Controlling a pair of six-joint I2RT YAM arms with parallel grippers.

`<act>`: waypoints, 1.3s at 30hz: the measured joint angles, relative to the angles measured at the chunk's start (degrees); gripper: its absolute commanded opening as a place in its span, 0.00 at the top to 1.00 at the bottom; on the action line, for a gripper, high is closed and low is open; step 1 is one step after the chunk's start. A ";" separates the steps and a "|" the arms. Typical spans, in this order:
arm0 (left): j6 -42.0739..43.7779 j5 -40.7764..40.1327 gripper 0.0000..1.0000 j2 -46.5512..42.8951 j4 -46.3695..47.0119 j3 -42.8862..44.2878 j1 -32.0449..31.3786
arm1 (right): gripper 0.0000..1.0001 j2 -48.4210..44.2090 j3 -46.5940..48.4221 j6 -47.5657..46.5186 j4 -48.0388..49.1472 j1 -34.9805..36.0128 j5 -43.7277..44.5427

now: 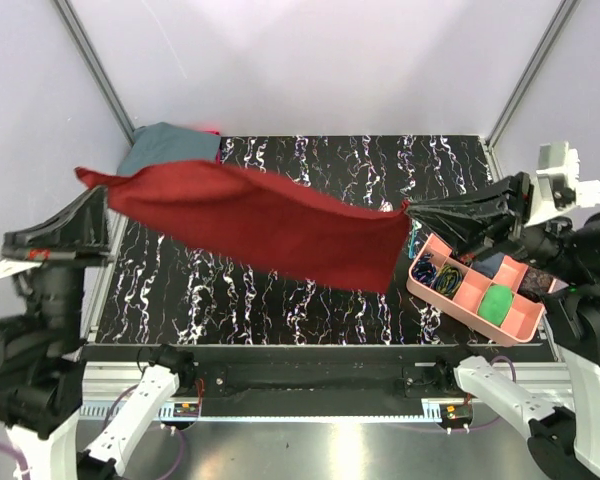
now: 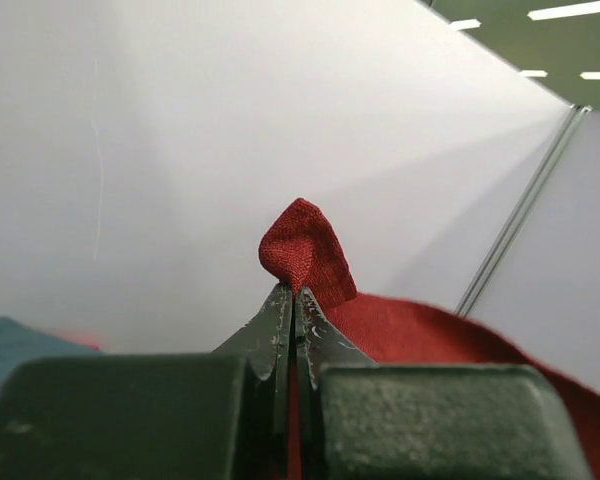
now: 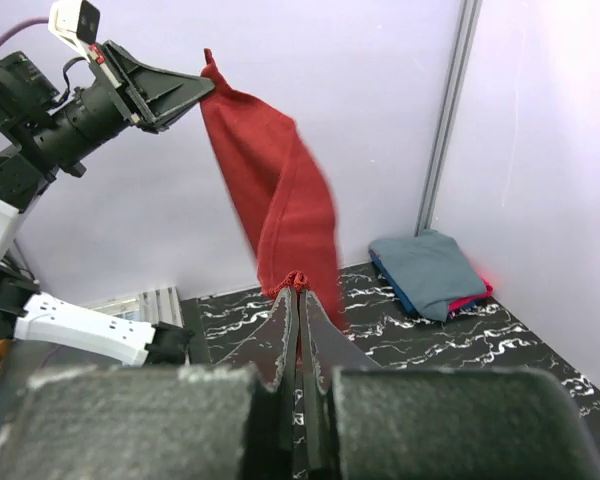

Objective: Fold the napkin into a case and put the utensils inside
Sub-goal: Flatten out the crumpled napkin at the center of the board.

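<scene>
- Step in hand, as I judge it: spreading the napkin (image 1: 270, 225) ahead of the first fold. No case is formed yet.
- The napkin hangs in the air above the table (image 1: 280, 310), stretched between the two arms from upper left to right. Its lower edge sags and clears the marbled surface.
- Left gripper (image 2: 295, 295): fingers pressed together on one corner, with a small red tuft poking out past the tips.
- Right gripper (image 3: 296, 292): likewise clamped on the opposite corner, with a sliver of red cloth showing between the tips.
- The cloth looks doubled or twisted along its length in the right wrist view. I cannot tell whether it is a single layer.
- Pink tray (image 1: 525, 325) sits at the right near edge, just under the right arm. It holds coiled cables (image 1: 445, 278) and a green item (image 1: 497, 303).
- I cannot pick out the utensils with any certainty.
- Blue-grey cloth bundle (image 1: 165, 145) lies at the far left corner, partly under the raised napkin.
- Next move, as I read it: lower both arms together and lay the napkin flat on open table.
- That calls for keeping the span taut so the cloth lands unwrinkled, clear of the tray and the bundle.
- Neither corner should be let go before the cloth rests down.
</scene>
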 measured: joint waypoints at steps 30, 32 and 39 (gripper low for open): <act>-5.29 -26.03 0.17 74.47 -11.72 5.95 6.64 | 0.23 76.70 17.40 -3.72 -2.14 -5.14 35.21; -4.72 -26.01 0.15 77.75 -12.48 7.37 7.17 | 0.18 81.66 25.77 -3.56 -6.10 -6.16 36.52; -7.54 -22.14 0.23 65.75 -13.53 3.04 7.52 | 0.10 79.03 28.79 0.57 -15.26 -7.15 39.34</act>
